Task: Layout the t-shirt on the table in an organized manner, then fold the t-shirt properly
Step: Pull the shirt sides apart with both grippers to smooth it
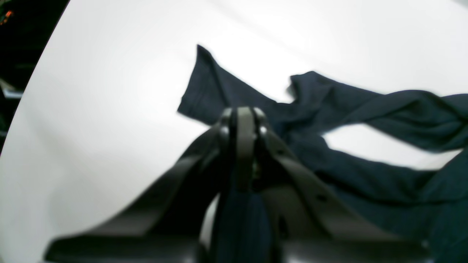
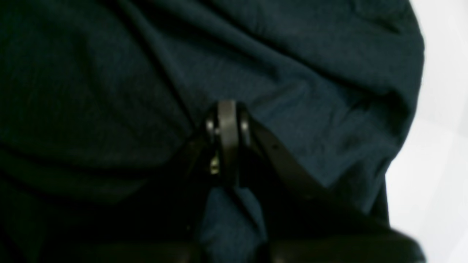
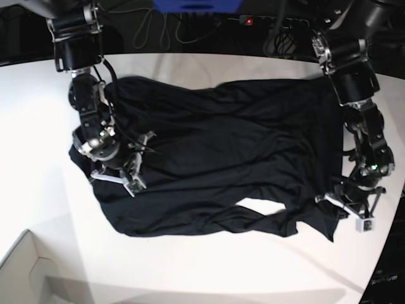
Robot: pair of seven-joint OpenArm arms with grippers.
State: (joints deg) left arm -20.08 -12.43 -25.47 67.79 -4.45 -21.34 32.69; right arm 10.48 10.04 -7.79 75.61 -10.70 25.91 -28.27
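T-shirt (image 3: 215, 164): soft matt black cloth, fine knit, creased. Surface (image 3: 190, 272): smooth white, slight sheen. Both tools, left (image 1: 244, 120) & right (image 2: 227, 124): matt black plastic w/ small metal screws. Box (image 3: 25, 269) near left: pale matt cardboard.

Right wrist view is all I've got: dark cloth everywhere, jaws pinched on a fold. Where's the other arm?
Observer: The left gripper is shut on the t-shirt too, at the shirt's other side edge.
Operator: Shirt flat yet?
Observer: No. In the base view it is spread across the table but wrinkled, with its near edge rumpled.
Operator: Anything else on the table?
Observer: A pale box corner at the near edge, apart from the shirt.
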